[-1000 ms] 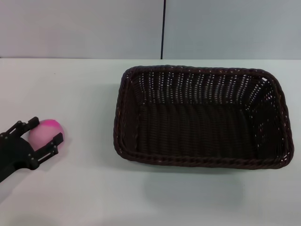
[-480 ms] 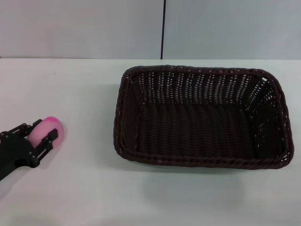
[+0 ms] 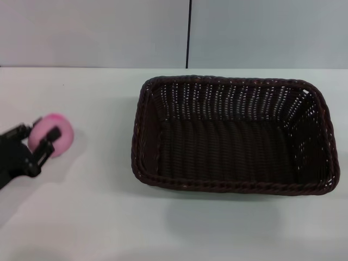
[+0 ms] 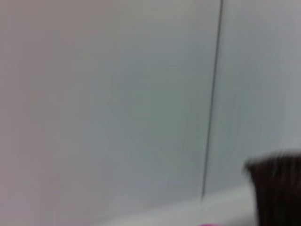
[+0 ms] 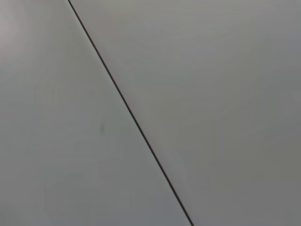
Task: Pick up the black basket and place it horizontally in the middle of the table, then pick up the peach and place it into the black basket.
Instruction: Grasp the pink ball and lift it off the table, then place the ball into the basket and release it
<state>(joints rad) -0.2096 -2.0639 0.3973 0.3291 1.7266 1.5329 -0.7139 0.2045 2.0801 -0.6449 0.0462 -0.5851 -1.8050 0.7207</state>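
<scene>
The pink peach (image 3: 53,134) sits well left of the empty, upright black basket (image 3: 231,135).

Even, soft light falls on my wide white bench (image 3: 179,228), faint shadows lie beneath the dark woven wicker basket (image 3: 231,133), and my left wrist view is blurred.

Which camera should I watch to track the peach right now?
The head view: the peach shows nearly whole, held between the fingers of the left gripper at the table's left side. The left wrist view catches only a pink sliver at its edge. The right wrist view shows none of it.
</scene>
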